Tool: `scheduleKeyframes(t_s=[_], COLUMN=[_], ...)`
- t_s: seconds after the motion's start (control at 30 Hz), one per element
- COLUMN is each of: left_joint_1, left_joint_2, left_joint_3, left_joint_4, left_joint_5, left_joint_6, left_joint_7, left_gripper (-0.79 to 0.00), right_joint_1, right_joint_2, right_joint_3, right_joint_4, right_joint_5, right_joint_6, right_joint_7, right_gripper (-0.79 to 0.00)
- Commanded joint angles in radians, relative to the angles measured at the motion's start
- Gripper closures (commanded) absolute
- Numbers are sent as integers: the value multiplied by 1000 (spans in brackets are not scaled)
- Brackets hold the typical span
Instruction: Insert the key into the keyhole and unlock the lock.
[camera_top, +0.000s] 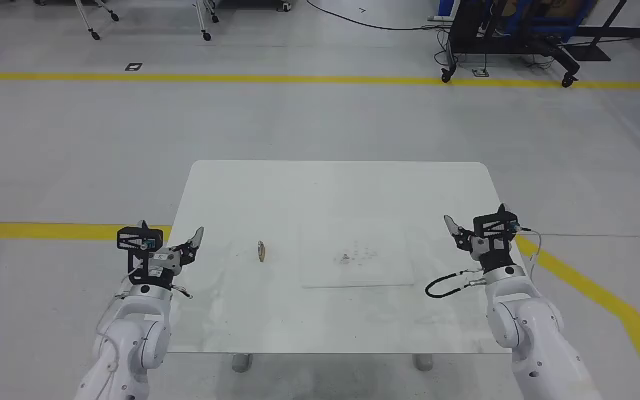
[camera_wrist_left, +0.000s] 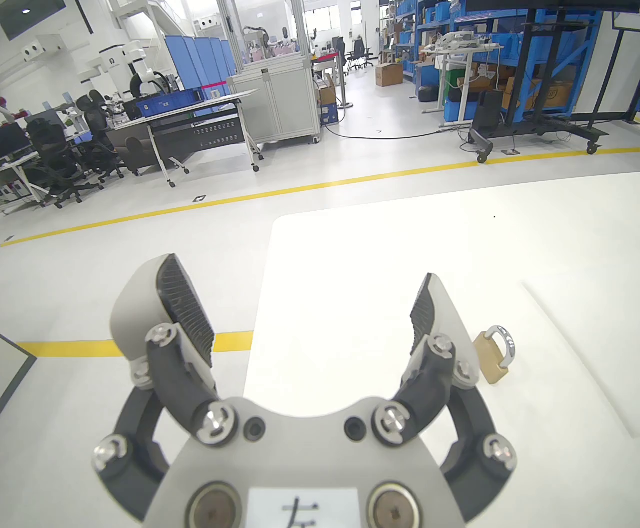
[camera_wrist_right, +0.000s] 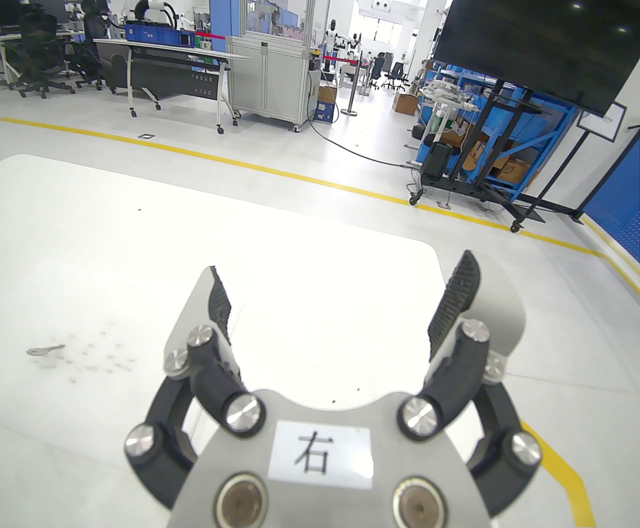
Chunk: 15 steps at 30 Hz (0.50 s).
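- Worktop (camera_top: 330, 190): white, spreads ahead of both pincers and carries lock and key well apart from each other.
- Thin pale sheet (camera_top: 400, 275), as far as can be told: lies flat ahead of the right pincer and to its inner side, with faint scuff marks on it.
- Left pincer (camera_wrist_left: 300, 305): hangs at the worktop's left edge, jaws spread wide, nothing between them.
- Right pincer (camera_wrist_right: 345, 295): hangs at the opposite, right edge, likewise agape and empty.
- Lock (camera_wrist_left: 492, 357): small brass padlock, sits ahead of the left pincer and off to its inner side, near that pincer and clearly closer to it than to the right one.
  - Long axis runs away from the pincer, with the shackle at the far end and the brass body nearer.
  - Rests beside the sheet, apart from the key.
- Key (camera_wrist_right: 45, 350): silver, lies flat among the scuff marks, ahead of the right pincer and far to its inner side.
  - Nearer the right pincer than the left, though not by much.
  - Long axis runs crosswise to the pincer's line of reach, round head farther off, blade toward the pincer's side.
  - Likely calls for a sideways swing and a wrist turn before closing on the head.
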<state>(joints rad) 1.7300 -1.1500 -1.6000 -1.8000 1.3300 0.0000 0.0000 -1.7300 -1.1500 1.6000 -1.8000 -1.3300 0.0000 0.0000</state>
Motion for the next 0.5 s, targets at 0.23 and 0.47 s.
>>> scheduleKeyframes(t_s=[0.23,0.47], left_joint_1=[0,0], left_joint_2=[0,0], left_joint_3=[0,0], left_joint_4=[0,0], left_joint_5=[0,0], left_joint_6=[0,0], left_joint_7=[0,0], left_gripper=[-785,-785], right_joint_1=[23,136], right_joint_2=[0,-2], right_joint_3=[-16,-140], right_joint_4=[1,61], right_joint_5=[-30,-99], right_joint_6=[-26,-201], right_joint_7=[15,77], right_gripper=[-785,-785])
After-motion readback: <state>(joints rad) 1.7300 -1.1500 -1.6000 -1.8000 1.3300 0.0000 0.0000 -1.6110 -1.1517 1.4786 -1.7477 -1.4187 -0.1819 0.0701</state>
